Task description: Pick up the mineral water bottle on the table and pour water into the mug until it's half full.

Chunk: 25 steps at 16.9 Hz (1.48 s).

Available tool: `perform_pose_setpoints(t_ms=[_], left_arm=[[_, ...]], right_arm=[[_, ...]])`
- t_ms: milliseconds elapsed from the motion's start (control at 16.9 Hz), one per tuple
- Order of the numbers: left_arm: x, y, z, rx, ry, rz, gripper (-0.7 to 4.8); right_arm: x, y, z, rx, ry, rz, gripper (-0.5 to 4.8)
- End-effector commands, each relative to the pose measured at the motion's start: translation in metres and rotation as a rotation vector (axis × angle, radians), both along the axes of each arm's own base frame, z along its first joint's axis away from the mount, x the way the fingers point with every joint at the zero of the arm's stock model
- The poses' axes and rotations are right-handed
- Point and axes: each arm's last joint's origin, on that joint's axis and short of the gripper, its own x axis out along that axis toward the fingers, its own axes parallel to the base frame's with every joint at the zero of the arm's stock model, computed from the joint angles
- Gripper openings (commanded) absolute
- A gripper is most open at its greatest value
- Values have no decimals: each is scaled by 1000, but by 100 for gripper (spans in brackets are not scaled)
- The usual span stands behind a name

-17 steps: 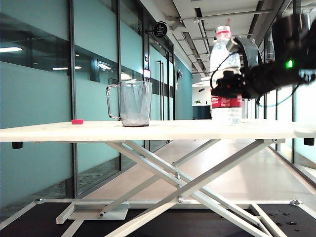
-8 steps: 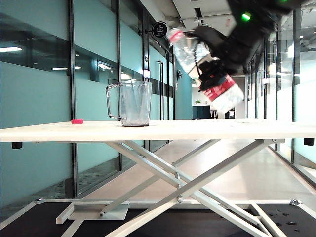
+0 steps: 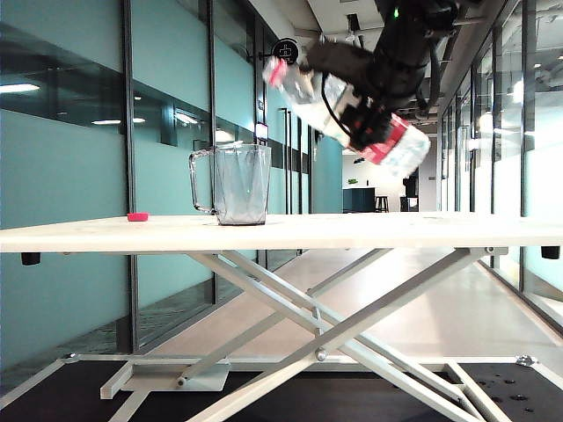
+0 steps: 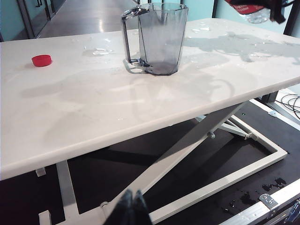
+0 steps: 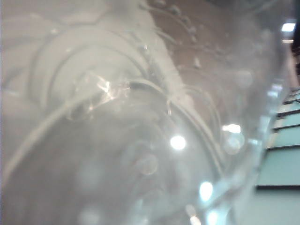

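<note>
The mineral water bottle (image 3: 308, 92) hangs tilted in the air above the table (image 3: 352, 230), red-ringed neck pointing up-left, base down-right. My right gripper (image 3: 354, 105) is shut on its middle, just above the red label. The bottle's mouth sits high, about over the near-side rim of the mug (image 3: 239, 185); no stream of water shows. In the right wrist view the clear bottle (image 5: 140, 140) fills the frame and hides the jaws. The mug (image 4: 159, 40) stands upright in the left wrist view. My left gripper (image 4: 132, 208) is shut, empty, low before the table's edge.
A red cap (image 3: 137, 216) lies on the tabletop left of the mug, also seen as the red cap (image 4: 41, 60). Spilled water drops (image 4: 101, 50) dot the tabletop around the mug. White scissor legs (image 4: 187, 145) and a floor frame lie under the table.
The right gripper lifted the bottle off the table, tipped it from upright to a slant, and carried it left toward the mug. Mug, cap and left gripper stayed put.
</note>
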Motion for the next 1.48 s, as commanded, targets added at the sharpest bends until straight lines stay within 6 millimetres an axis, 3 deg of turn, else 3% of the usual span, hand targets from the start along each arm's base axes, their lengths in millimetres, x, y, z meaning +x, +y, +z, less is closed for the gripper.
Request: perform_pose_setpoints(t_ms=[59, 354, 1003, 1476], left_arm=[[0, 0, 1, 4, -8, 3, -5], [0, 0, 1, 8, -11, 3, -5], [0, 0, 1, 23, -18, 1, -5], [0, 0, 1, 23, -18, 1, -5]], right_arm=[[5, 8, 5, -54, -61, 23, 166], [15, 21, -6, -192, -63, 8, 166], [15, 24, 4, -514, -177, -22, 166], [12, 33, 11, -605, -237, -38, 166]])
